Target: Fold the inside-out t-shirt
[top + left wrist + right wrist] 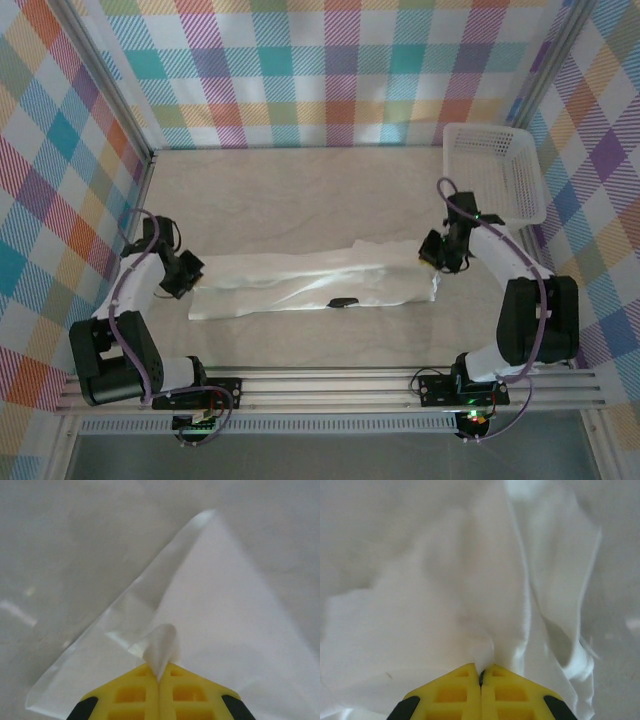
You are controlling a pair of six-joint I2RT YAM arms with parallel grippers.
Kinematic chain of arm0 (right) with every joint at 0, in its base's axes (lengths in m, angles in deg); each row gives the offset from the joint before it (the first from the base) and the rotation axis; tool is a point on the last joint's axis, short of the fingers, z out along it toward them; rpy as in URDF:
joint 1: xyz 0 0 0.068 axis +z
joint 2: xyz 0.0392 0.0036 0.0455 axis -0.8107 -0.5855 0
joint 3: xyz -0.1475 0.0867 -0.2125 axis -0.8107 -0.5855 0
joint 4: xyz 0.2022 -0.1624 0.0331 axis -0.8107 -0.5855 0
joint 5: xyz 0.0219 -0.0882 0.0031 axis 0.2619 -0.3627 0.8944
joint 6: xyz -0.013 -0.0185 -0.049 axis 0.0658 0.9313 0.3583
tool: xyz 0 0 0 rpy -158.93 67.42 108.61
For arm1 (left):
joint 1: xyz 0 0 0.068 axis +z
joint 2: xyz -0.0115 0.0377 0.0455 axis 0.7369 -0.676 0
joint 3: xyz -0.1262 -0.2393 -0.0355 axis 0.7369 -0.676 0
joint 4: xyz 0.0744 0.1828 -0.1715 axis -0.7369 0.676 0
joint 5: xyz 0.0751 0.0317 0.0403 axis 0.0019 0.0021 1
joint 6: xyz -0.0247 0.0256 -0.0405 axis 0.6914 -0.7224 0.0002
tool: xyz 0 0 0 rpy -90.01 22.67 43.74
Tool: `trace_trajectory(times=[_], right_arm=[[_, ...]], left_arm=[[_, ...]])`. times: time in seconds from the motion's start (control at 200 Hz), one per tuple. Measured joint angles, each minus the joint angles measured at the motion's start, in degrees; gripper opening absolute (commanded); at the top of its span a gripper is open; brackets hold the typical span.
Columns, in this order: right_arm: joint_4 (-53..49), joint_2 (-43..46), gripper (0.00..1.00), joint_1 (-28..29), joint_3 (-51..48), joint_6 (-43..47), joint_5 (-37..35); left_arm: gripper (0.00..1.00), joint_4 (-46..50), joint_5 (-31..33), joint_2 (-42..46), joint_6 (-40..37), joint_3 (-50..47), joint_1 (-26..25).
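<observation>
The inside-out t-shirt (320,281) lies as a long folded white strip across the middle of the table, with a small dark patch (342,302) near its front edge. My left gripper (185,275) is at the strip's left end, shut on a pinch of the cloth (161,647) that curls up between its yellow fingers (135,695). At the strip's right end my right gripper (437,258) is also shut, with bunched cloth (490,645) caught between its yellow fingers (515,695).
A white plastic mesh basket (493,170) stands at the back right, just behind the right arm. Checked cloth walls close the table on three sides. Bare grey table surface (280,200) lies behind the shirt.
</observation>
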Motion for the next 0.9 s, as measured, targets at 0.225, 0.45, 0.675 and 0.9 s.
trace_trajectory(times=[0.225,0.45,0.675,0.9], right_arm=[[-2.2,-2.0,0.39,0.0,1.6,0.5,0.4],[-0.2,-4.6,0.54,1.0,14.9,2.4,-4.0],[1.8,-18.6,0.47,2.1,20.0,4.8,-4.0],[0.4,-20.3,0.08,4.7,21.2,5.0,-0.7]], left_arm=[[0.47,-2.3,0.4,-3.0,1.5,-1.4,0.0],[0.56,-4.9,-1.2,0.0,1.0,1.5,-0.6],[0.59,-5.2,-2.7,3.0,0.7,1.9,-2.0],[0.59,-5.2,-2.9,2.2,0.7,1.9,-2.3]])
